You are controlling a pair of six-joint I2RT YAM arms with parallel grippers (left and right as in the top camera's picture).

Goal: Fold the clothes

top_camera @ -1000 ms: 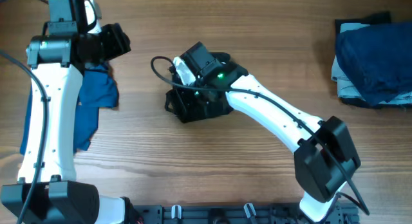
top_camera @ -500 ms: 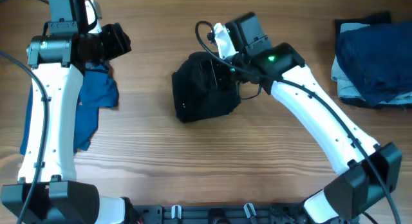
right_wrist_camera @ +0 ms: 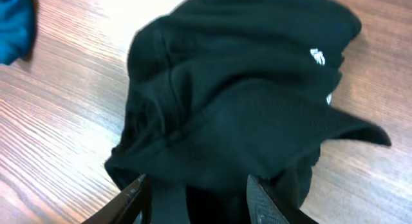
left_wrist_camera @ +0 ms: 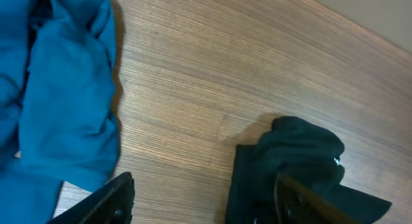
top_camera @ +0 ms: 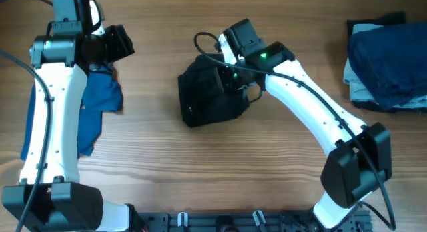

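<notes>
The left pincer [left_wrist_camera: 206, 201] hangs with its jaws spread and nothing between them, just where it hung a second ago. The bright blue garment [top_camera: 100, 102] lies below and to its left, unmoved. The black T-shirt [top_camera: 207, 99] sits well off to this pincer's right, on the wooden table [top_camera: 200, 165].

That shirt has changed. A second ago it was a tight bundle half hidden under the right arm. Now it lies as a wider, looser lump, with a bit of white lettering [right_wrist_camera: 318, 55] showing near its far edge. The right pincer [right_wrist_camera: 196, 195] has swung from the lump's left side to its upper right edge. Its jaws hover above the black cloth and are narrower than a moment ago. They do not pinch it.

The shirt lies loose and ungripped, so the folding proper seems hardly begun. The dark navy pile [top_camera: 387, 59] stays well to this pincer's right.
</notes>
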